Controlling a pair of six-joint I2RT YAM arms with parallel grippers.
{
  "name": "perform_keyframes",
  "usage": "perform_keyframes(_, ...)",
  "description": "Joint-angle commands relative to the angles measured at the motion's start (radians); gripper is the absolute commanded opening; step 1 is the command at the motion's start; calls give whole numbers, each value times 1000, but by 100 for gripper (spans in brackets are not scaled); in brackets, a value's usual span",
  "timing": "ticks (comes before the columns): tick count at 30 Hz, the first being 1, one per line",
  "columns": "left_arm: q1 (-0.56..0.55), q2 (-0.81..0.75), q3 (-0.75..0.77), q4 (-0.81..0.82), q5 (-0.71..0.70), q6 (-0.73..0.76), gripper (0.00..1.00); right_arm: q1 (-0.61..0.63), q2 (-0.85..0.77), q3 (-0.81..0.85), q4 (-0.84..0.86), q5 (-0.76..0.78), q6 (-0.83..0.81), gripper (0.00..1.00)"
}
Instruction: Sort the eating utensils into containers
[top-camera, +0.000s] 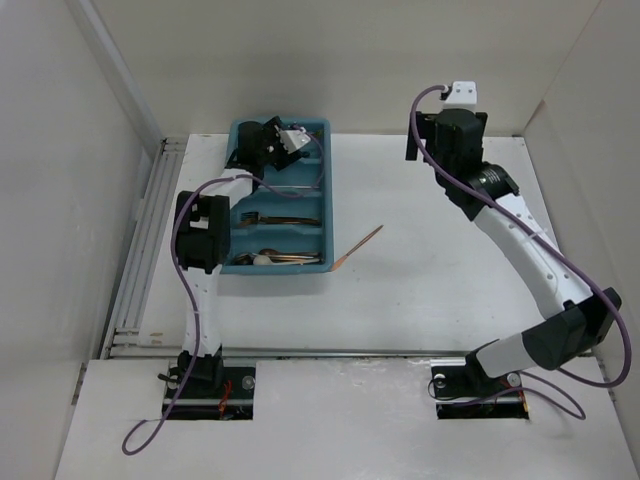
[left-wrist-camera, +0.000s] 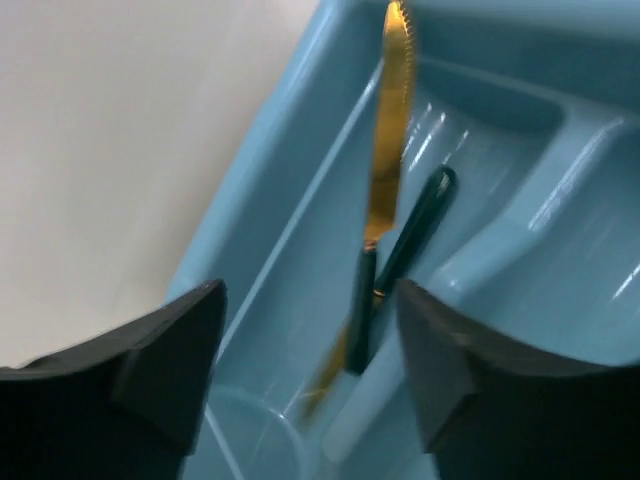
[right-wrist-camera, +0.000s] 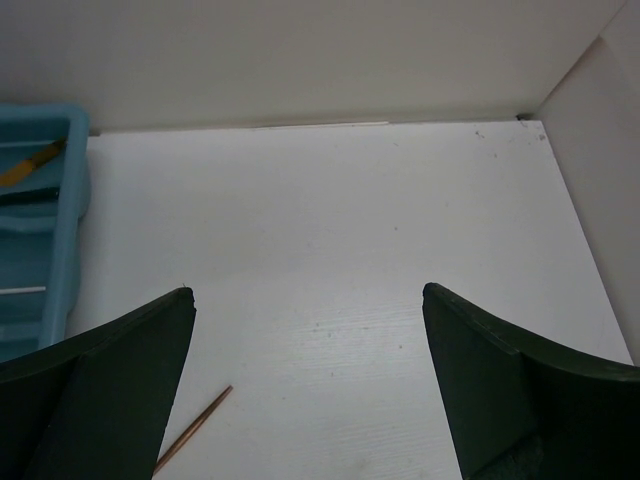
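The teal tray (top-camera: 327, 190) lies left of centre, its long compartments holding copper forks (top-camera: 275, 218) and copper and silver spoons (top-camera: 272, 259). My left gripper (top-camera: 262, 145) hangs over the tray's far end. In the left wrist view it (left-wrist-camera: 310, 300) is open above a compartment (left-wrist-camera: 280, 170) where a gold knife with a dark green handle (left-wrist-camera: 388, 150) and a second green handle (left-wrist-camera: 420, 215) lie, touching neither finger. A copper utensil (top-camera: 360, 246) rests on the table against the tray's right corner. My right gripper (top-camera: 440, 135) (right-wrist-camera: 308, 295) is open and empty, high over the table.
White walls close in the table on the left, back and right. A slotted rail (top-camera: 140, 250) runs along the left side. Purple cables (top-camera: 180, 250) trail down both arms. From the right wrist, the tray's edge (right-wrist-camera: 70, 210) and the copper utensil's handle tip (right-wrist-camera: 195, 430) show.
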Motion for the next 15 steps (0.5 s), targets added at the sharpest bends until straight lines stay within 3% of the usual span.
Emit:
perform_keyframes(1,1,-30,46,43,-19,-77,72,29,-40,41,13,59,-35,100)
perform_keyframes(3,1,-70,46,57,-62,-106,83,41,-70,18,13,70,-44,100)
perform_keyframes(9,-68,-231,57,77,-210,-241,84,51,-168,-60,-37,31,-44,100)
perform_keyframes(13,-219,-381,18,-215,-125,-177,84,51,-243,-87,-149,-170,-44,100)
perform_keyframes(14,-290,-407,27,-397,-94,-192,84,51,-276,-101,-177,-195,-10,100)
perform_keyframes(15,-325,-407,28,-473,-68,-219,84,51,-296,-110,-201,-216,4,100)
